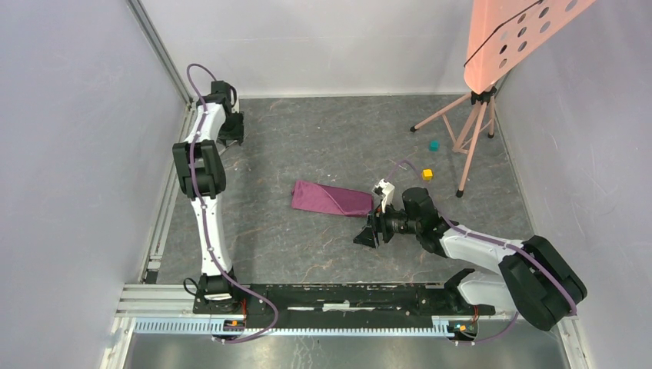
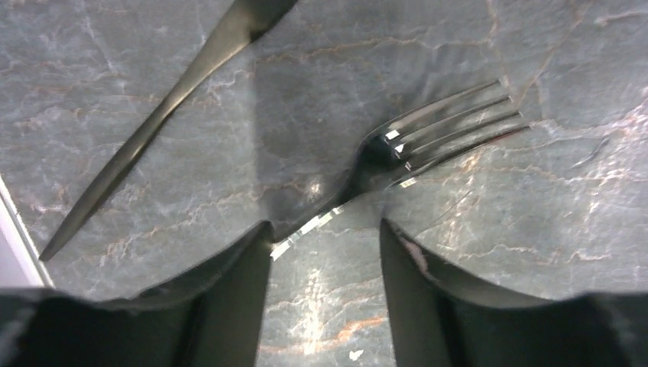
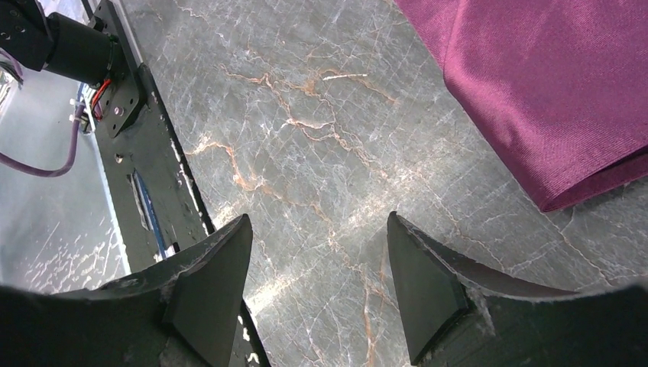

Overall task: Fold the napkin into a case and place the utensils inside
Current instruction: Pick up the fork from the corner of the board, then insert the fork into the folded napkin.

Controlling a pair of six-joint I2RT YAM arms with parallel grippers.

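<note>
**Item 1: slim silver metal fork** [image 2: 428,138]. It lies flat on the grey marbled table [image 2: 550,252] at the far left corner. The tines point away from the left gripper [image 2: 325,225], whose jaws stand apart astride the handle without pinching it.
- Handling (judged): light, rigid, polished and apt to slip. It sits low on a hard top, so the fingers must close square across the narrow handle, near the neck.

**Item 2: slim dark straight knife** [image 2: 145,141]. It lies beside the fork, apart from it.
- Handling (judged): the same as the fork. It is thin, flat and hard to get under.

**Item 3: plum-purple fabric napkin** [image 1: 332,198]. It is folded into a narrow layered strip at mid-table, well apart from the cutlery.
- Handling (judged): soft, limp and light. Take it by an edge or corner, since it will sag and shift if dragged.
- The right gripper [image 3: 319,218] is spread over bare table just beside its end, holding nothing.

**Not determinable:**
- The fork's handle end is behind the fingers.
- One end of the knife is cut off by the frame.
- The cutlery cannot be made out from above.
- Which side of the napkin opens cannot be told.
</note>
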